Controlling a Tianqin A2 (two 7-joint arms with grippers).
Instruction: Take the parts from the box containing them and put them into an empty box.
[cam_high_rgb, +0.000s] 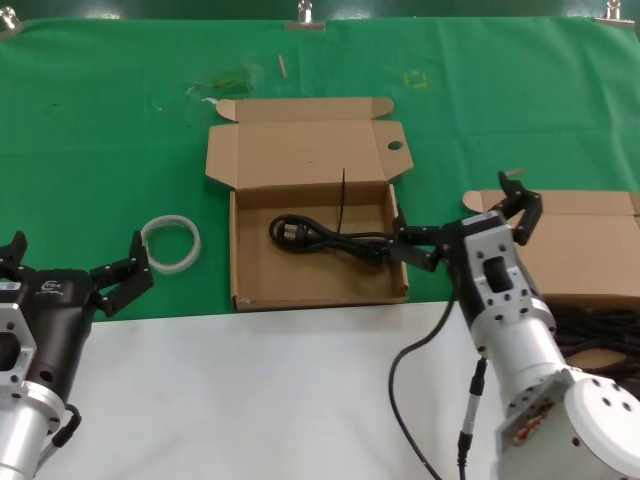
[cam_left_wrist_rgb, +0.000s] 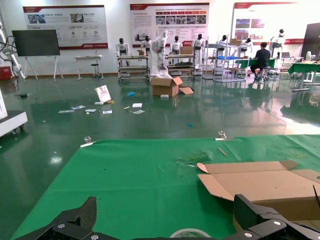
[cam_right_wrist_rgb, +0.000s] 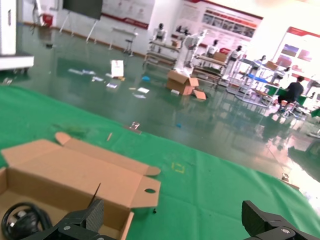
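The box with the holed lid (cam_high_rgb: 318, 285) lies open at centre; one coiled black cord (cam_high_rgb: 322, 238) lies inside it. It also shows in the right wrist view (cam_right_wrist_rgb: 75, 172), with the cord (cam_right_wrist_rgb: 20, 220) at one corner. The plain-lidded box (cam_high_rgb: 585, 255) is at the right, with several black cords (cam_high_rgb: 600, 328) bundled in it. My right gripper (cam_high_rgb: 462, 222) hangs open and empty between the two boxes, one finger (cam_high_rgb: 415, 252) over the centre box's right wall; it also shows in the right wrist view (cam_right_wrist_rgb: 175, 217). My left gripper (cam_high_rgb: 75, 258) is open and empty at the near left.
A white ring (cam_high_rgb: 172, 243) lies on the green cloth (cam_high_rgb: 100, 150) left of the centre box, just beyond my left gripper (cam_left_wrist_rgb: 167, 215); the ring's edge (cam_left_wrist_rgb: 192, 233) shows in the left wrist view. A white table surface (cam_high_rgb: 250, 400) runs along the front.
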